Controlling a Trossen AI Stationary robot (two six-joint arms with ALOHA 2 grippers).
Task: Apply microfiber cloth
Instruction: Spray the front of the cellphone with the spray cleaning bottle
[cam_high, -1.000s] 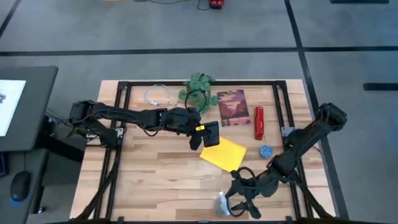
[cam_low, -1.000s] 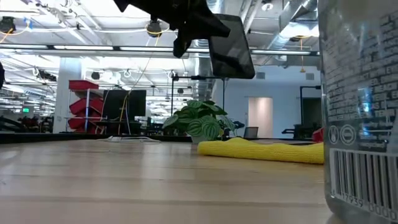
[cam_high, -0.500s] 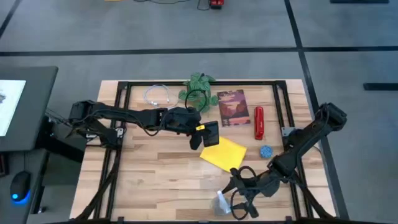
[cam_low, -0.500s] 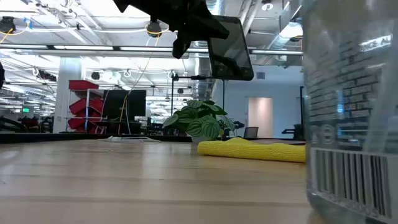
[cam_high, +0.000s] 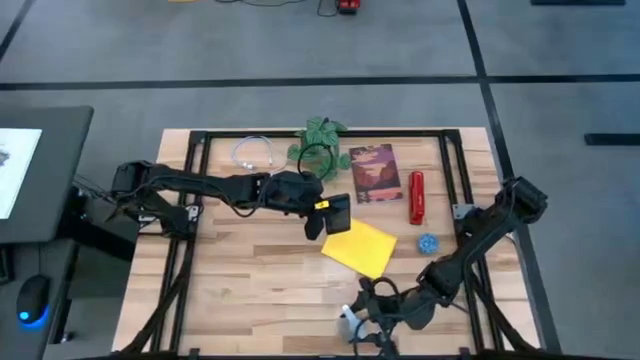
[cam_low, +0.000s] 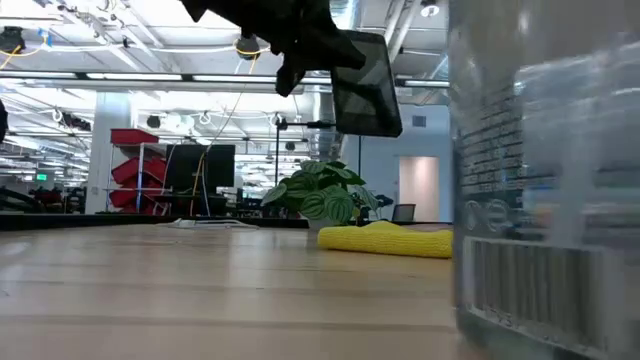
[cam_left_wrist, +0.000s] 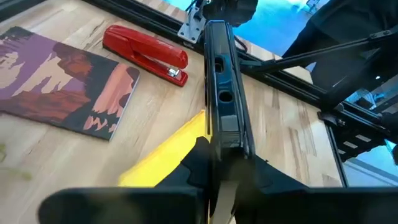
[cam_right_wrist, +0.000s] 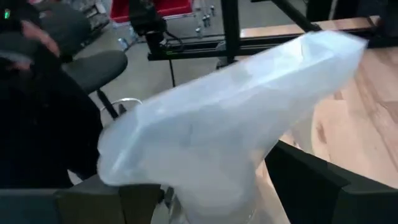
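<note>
microfiber cloth (cam_high: 359, 247) flat on table (cam_high: 250, 280)

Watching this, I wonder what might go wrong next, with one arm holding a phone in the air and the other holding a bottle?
The left gripper holds the smartphone by one end, above the table; a weak hold might let it drop onto the wood.

The right gripper holds the clear bottle close to the table's near edge, so a slip may send it off.

The microfiber cloth lies mostly flat under the phone; wiping might bunch it up.
</note>
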